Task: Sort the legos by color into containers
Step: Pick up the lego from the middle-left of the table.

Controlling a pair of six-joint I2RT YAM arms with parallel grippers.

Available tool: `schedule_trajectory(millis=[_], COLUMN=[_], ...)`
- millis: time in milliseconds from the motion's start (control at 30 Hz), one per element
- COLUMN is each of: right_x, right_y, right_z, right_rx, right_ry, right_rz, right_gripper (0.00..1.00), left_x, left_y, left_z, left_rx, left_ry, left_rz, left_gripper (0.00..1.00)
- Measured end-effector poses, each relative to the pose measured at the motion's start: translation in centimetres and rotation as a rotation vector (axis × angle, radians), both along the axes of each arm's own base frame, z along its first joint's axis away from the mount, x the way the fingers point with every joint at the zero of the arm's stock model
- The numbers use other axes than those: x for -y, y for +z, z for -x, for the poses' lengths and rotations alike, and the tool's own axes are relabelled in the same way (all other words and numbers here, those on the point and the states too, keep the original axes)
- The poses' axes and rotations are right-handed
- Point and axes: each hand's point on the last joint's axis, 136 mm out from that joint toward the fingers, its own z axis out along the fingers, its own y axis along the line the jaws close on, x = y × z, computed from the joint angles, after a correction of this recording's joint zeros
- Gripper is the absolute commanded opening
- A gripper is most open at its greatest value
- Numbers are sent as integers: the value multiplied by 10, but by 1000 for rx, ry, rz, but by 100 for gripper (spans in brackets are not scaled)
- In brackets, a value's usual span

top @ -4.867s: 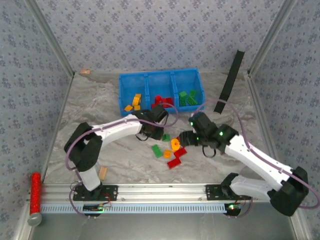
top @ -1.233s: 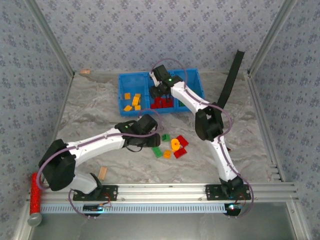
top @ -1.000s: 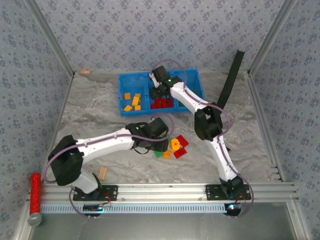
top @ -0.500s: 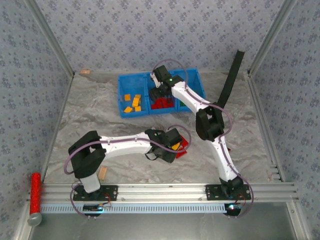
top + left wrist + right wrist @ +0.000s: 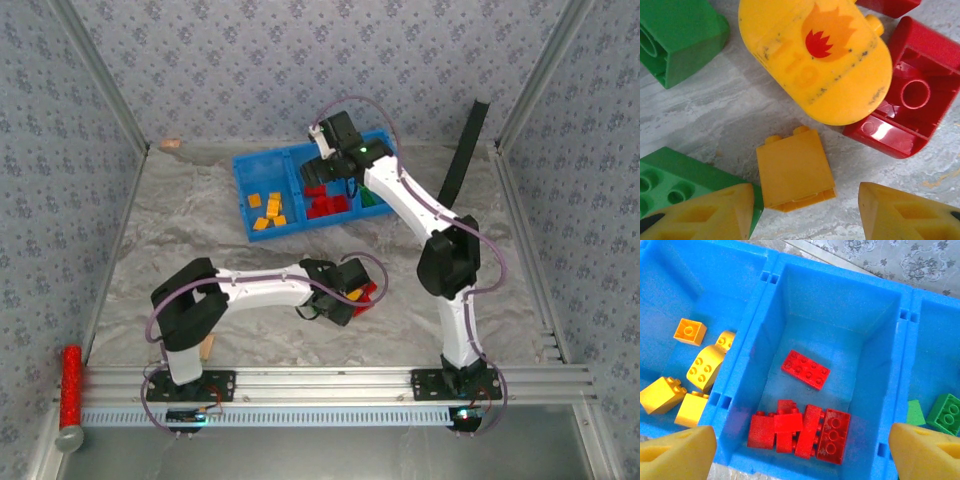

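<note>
- Bricks of glossy moulded plastic lie loose on the marble-patterned table (image 5: pixel 715 105) beneath the left gripper (image 5: pixel 802 215). A small yellow-orange brick (image 5: pixel 795 172), squarish with two studs on its far edge, sits between the fingertips.
- Just beyond it lies the round yellow piece (image 5: pixel 815 55), a smooth, scuffed oval printed with a red-and-orange flame. A red brick (image 5: pixel 910 95) rests upside down against its right side, with its hollow underside and inner tube showing.
- A green brick (image 5: pixel 675 37) lies at the far left. A second green brick (image 5: pixel 665 175), studs up, is partly covered by the left fingertip.
- The left gripper's wedge-shaped yellow pads (image 5: pixel 695 215) are spread to either side of the small yellow-orange brick and grasp nothing. One pad is just beside the brick's edge and the other stands clear of it.
- The left arm (image 5: pixel 260 285) lies low and nearly level across the table, with its wrist bent down over the loose pile near the middle.
- The blue bin (image 5: pixel 756 325) is matte, slightly grainy plastic with notched dividers and sits at the far side of the table.
- Its left compartment holds yellow bricks (image 5: pixel 695 375). The middle compartment holds a pile of red bricks (image 5: pixel 795 432) and, apart from the pile, a flat eight-stud red brick (image 5: pixel 805 370). The right compartment holds green bricks (image 5: pixel 947 412).
- The right gripper (image 5: pixel 800 454) hangs over the near wall of the middle compartment, its fingers released wide with nothing between them.
- The right arm (image 5: pixel 410 200) stretches far forward, with its elbow raised and its wrist tipped down over the bin.
</note>
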Motion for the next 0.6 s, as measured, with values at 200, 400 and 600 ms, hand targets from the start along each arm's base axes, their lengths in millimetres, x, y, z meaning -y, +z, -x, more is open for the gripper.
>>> schedule_trajectory(millis=[200,400,600], right_x=[16,50,102], right_y=[-3,11,50], right_z=[20,47,83], right_rx=[-18,-19,52], right_ry=[-17,-78,-195], right_rz=[16,12,-30], right_gripper=[86,83,85], left_x=[1,4,5], left_y=[-4,-10,-11], left_z=[-3,-5,-5], left_rx=[12,15,12], left_ry=[-5,-13,-13], left_rz=[-7,-17,-20], left_gripper=[55,39,28])
